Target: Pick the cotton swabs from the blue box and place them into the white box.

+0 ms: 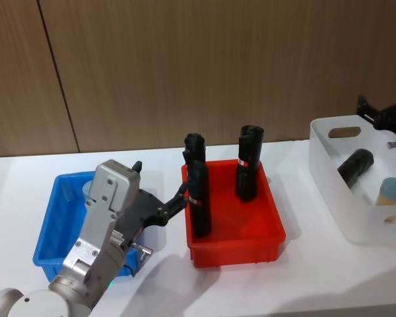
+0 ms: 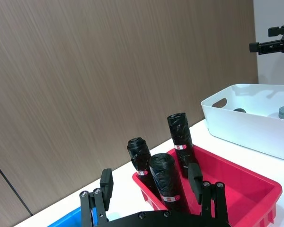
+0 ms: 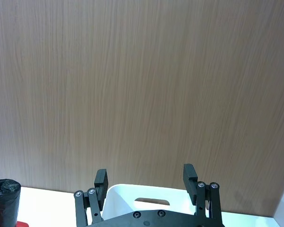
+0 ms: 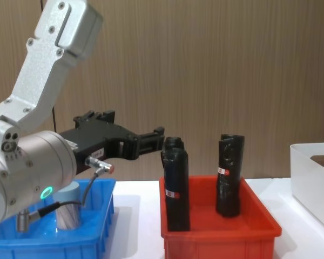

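Your left gripper [image 1: 178, 195] hangs over the near-right part of the blue box [image 1: 49, 231], its fingers spread apart with nothing between them, the tips reaching out past the box's right rim toward the red bin [image 1: 270, 236]. The cotton swabs [image 4: 68, 206] left in the blue box stand upright under the gripper's body and back behind its fingertips, toward the box's far-left part; the chest view shows the pale lid and clear drum just below the wrist, long axis vertical. So the container lies down and back from the jaws, not ahead of them: the fingers now point at the nearest black roll [image 1: 198, 198] in the red bin, which stands just beyond the tips.

Your right gripper [image 1: 383, 119] hovers over the far end of the white box [image 1: 330, 175] at the bench's right edge, fingers likewise parted and empty in its wrist view. One lidded swab container [image 1: 391, 191] already stands inside the white box beside a black roll lying on its side [image 1: 354, 167].

The left arm is plainly the nearer one to the remaining swabs. Judged from here, you would need to draw it back and tip it downward before closing, keeping clear of the red bin's rolls.
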Robot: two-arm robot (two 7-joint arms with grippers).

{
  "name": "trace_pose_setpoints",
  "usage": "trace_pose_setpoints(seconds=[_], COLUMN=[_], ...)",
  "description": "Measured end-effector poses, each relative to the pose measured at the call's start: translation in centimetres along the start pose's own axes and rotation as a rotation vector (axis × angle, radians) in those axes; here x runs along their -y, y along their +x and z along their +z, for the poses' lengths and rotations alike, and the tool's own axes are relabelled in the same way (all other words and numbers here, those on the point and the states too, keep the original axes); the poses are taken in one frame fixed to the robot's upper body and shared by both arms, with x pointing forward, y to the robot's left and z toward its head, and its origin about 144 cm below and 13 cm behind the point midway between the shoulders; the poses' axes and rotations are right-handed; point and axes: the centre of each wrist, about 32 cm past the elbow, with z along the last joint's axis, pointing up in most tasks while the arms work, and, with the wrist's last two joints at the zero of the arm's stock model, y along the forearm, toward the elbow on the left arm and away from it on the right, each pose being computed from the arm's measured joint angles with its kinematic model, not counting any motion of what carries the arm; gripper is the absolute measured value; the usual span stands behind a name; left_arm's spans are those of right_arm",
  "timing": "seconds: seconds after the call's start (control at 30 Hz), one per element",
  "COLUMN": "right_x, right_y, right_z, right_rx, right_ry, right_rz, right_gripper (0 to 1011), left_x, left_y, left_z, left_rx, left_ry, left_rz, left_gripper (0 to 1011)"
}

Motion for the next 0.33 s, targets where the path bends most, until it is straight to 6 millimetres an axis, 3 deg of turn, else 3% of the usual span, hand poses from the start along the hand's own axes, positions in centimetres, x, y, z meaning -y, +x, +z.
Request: trace_pose_setpoints(seconds=[0.33], right_x=[-0.01], right_y=[0.01], right_z=[-0.01], right_rx=[0.000], right_ry=[-0.001], right_rz=[0.000], right_gripper=[1002], left_x=[0.00], left_y=[0.00], left_z=[0.00], left_rx=[0.000], left_ry=[0.000], left_rz=[0.000], left_gripper=[1004])
